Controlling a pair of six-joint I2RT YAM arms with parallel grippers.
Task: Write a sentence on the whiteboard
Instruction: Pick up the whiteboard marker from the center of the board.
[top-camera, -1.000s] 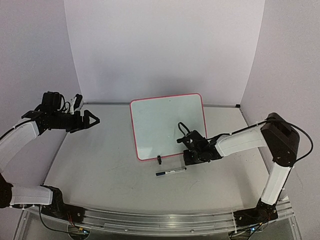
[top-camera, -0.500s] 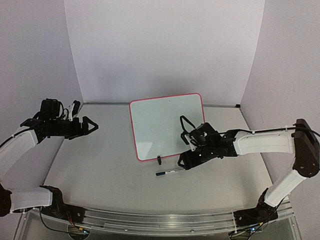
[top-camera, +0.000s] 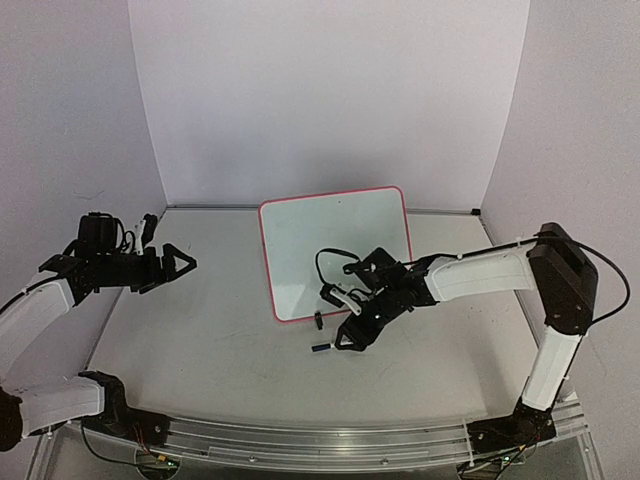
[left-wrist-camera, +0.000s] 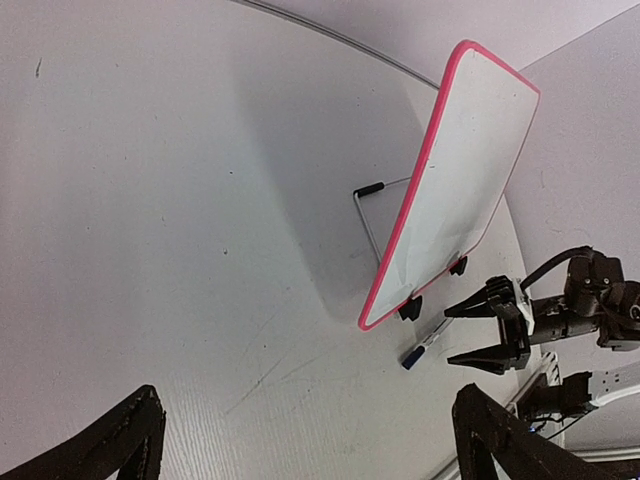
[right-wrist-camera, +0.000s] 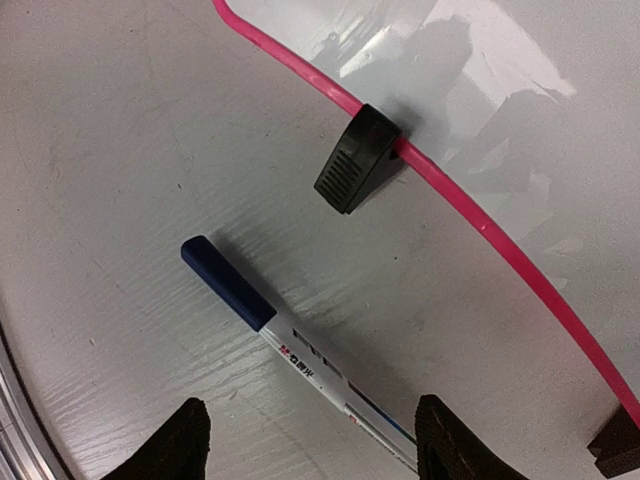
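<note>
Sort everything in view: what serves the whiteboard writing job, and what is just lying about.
For the job: whiteboard, blank; blue-capped marker, lying before it; right arm, jaws open over the marker.
Just about: left arm, jaws open, off to the left; white backdrop.

Robotics lab rig here: plain white backdrop panels (top-camera: 330, 100) at far edge of pale grey tabletop (top-camera: 200, 340), w/ silver aluminium mounting rail (top-camera: 320, 442) along near edge.

1. whiteboard (right-wrist-camera: 520, 120) face: smooth, glossy, shows reflections. Its frame (right-wrist-camera: 450, 195) is pink, plastic-looking, with a slight sheen.
2. clip foot (right-wrist-camera: 358, 160): black plastic, matt, ribbed on one face.
3. marker (right-wrist-camera: 290, 340): smooth white printed barrel, dark blue matt cap.
4. table (right-wrist-camera: 120, 150): white, matt, faintly grained and scuffed.
5. wire stand (left-wrist-camera: 375, 215): thin metal, black end sleeve.
</note>
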